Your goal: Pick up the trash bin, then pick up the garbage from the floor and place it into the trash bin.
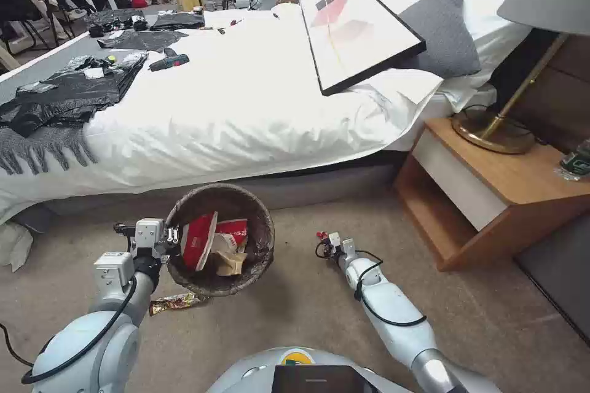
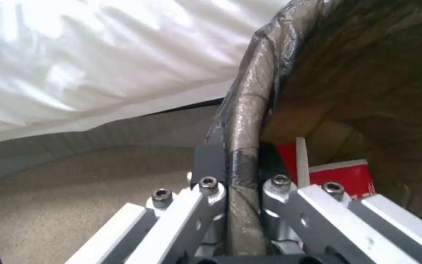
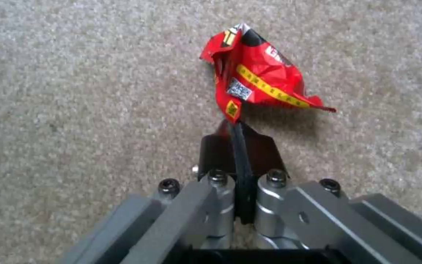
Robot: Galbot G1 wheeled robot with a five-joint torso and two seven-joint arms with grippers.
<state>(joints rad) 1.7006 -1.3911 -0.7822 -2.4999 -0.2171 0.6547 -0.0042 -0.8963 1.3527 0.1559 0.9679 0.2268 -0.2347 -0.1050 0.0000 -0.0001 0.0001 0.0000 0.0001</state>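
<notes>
The trash bin (image 1: 261, 221), lined with a dark bag, is tilted toward me in front of the bed. My left gripper (image 1: 171, 237) is shut on its near-left rim; in the left wrist view the fingers (image 2: 210, 161) clamp the bag-covered rim (image 2: 248, 102). Inside lie red-and-white packets (image 1: 200, 239) (image 2: 343, 173) and brown paper (image 1: 231, 264). To the right of the bin, low over the carpet, my right gripper (image 1: 322, 243) (image 3: 235, 126) is shut on a corner of a crumpled red wrapper (image 3: 257, 79). A foil snack wrapper (image 1: 175, 303) lies on the floor below the bin.
The white bed (image 1: 246, 104) runs across the back, carrying a framed picture (image 1: 356, 31), black plastic sheets (image 1: 67, 95) and a drill. A wooden nightstand (image 1: 491, 196) with a lamp base and a bottle (image 1: 578, 163) stands at the right. Beige carpet lies open around my right arm.
</notes>
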